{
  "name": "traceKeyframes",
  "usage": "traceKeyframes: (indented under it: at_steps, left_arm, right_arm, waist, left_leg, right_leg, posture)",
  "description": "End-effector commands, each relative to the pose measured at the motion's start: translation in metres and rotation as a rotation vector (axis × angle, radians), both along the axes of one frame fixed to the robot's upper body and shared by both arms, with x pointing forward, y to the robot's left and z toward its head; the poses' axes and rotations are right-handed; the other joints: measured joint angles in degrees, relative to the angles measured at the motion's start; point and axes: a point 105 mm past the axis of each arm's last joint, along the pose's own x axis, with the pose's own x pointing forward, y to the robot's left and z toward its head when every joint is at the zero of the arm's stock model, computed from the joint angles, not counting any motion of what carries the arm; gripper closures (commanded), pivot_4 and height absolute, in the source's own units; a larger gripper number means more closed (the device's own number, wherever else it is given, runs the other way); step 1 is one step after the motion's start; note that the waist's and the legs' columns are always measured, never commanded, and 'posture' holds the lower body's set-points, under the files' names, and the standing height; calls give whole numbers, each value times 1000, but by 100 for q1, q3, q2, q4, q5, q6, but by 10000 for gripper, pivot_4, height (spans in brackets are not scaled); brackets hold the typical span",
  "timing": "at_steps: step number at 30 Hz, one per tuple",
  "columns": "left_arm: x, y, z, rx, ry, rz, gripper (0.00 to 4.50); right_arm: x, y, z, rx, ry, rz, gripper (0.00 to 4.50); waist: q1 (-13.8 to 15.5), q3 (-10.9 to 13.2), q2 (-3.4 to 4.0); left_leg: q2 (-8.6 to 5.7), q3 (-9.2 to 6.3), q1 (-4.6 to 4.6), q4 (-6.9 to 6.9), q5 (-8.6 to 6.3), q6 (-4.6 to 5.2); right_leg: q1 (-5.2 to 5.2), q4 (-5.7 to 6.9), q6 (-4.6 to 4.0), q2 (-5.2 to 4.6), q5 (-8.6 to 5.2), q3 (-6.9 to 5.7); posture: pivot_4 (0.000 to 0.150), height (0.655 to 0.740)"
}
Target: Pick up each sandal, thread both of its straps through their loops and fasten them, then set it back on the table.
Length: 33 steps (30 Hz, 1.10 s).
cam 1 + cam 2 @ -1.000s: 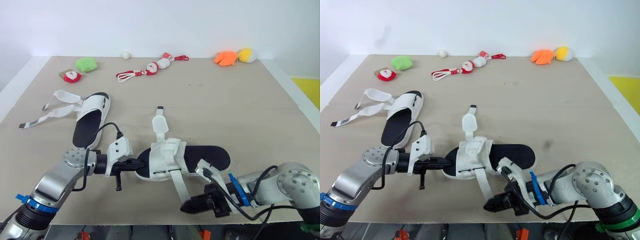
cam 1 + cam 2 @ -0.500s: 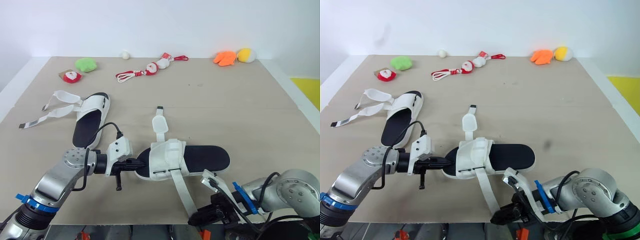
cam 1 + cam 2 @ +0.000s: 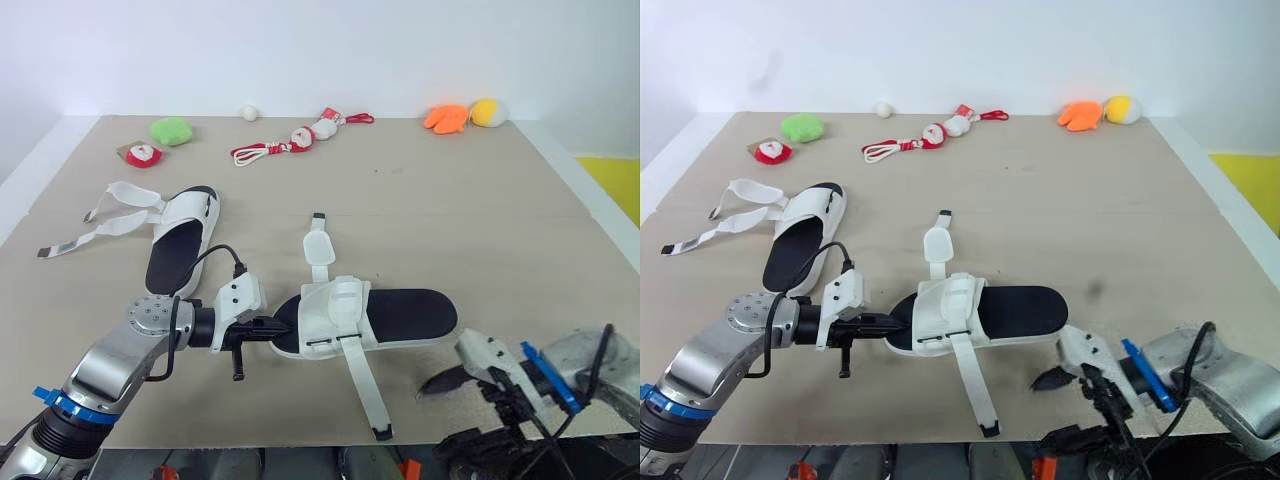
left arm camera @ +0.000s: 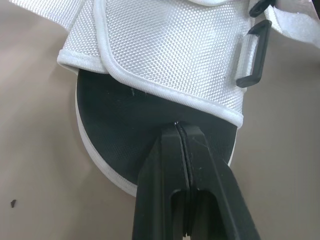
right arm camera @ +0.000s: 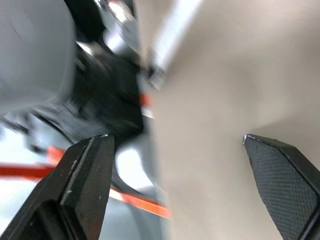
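Observation:
A white sandal with a black footbed (image 3: 400,312) lies mid-table. One strap (image 3: 364,385) runs from its upper toward the front edge and lies flat; the other strap (image 3: 318,246) points away. My left gripper (image 3: 276,326) is shut, its fingertips (image 4: 178,131) resting on the toe end of the footbed. My right gripper (image 3: 452,412) stands open at the front right table edge, apart from the strap, with nothing between its fingers (image 5: 85,170). A second sandal (image 3: 182,238) lies at the left with both straps (image 3: 100,225) loose.
Along the far edge sit a green plush (image 3: 172,128), a small Santa (image 3: 143,153), two Santa figures on a red-white cord (image 3: 290,140), a white ball (image 3: 250,110) and orange and yellow plush toys (image 3: 465,115). The table's front edge (image 3: 250,446) is close.
My right gripper has opened and let go of the long strap, then moved right along the front edge. The strap now lies flat. The left arm has stayed put.

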Motion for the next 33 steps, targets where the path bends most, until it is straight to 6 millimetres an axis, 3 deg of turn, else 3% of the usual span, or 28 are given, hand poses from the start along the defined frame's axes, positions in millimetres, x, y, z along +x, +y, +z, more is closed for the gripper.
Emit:
traceKeyframes:
  at_steps: [1, 5, 8, 10, 20, 33]
  left_arm:
    - [-2, 0, -7, 17, 30, -6, 45000]
    - [-3, -1, -7, 12, 31, -3, 45000]
    - [-6, -2, -9, 7, 40, 0, 45000]
    - [-8, -2, -10, 8, 50, -3, 45000]
    - [-11, 1, -9, 16, 59, -2, 45000]
    - [-8, 0, -6, 20, 58, -12, 45000]
  right_arm:
    - [12, 4, 18, 36, -355, 194, 363]
    - [38, 10, 31, 67, -861, 409, 363]
    - [35, 20, 30, 77, -1119, 665, 363]
    - [32, 27, 31, 123, -1224, 732, 363]
    - [1, 43, 14, 238, -1361, 936, 363]
    - [11, 84, -4, 244, -1435, 952, 363]
  waist:
    - [-1, -1, 3]
    - [-17, 5, 11]
    - [-17, 8, 18]
    - [-17, 7, 19]
    - [-8, 4, 24]
    - [-43, -4, 10]
  left_leg:
    - [0, 0, 0, -2, 0, 0]
    - [1, 1, 3, -2, 0, -2]
    - [-3, 4, 7, -1, 3, -6]
    - [-2, 4, 13, -3, 3, -6]
    - [-4, 1, 25, -14, 2, -5]
    - [6, 7, 111, -12, 13, -5]
  right_leg:
    - [-1, 0, 0, 1, 0, 0]
    - [3, -1, 8, 3, 5, 2]
    - [7, 0, 8, 1, 10, 9]
    - [12, 0, 4, 3, 9, 9]
    - [19, 8, -36, 4, 10, 15]
    - [90, 18, -68, 13, 18, 17]
  posture:
    - [1500, 7400]
    - [1500, 7400]
    - [1500, 7400]
    - [1500, 7400]
    - [1500, 7400]
    - [1500, 7400]
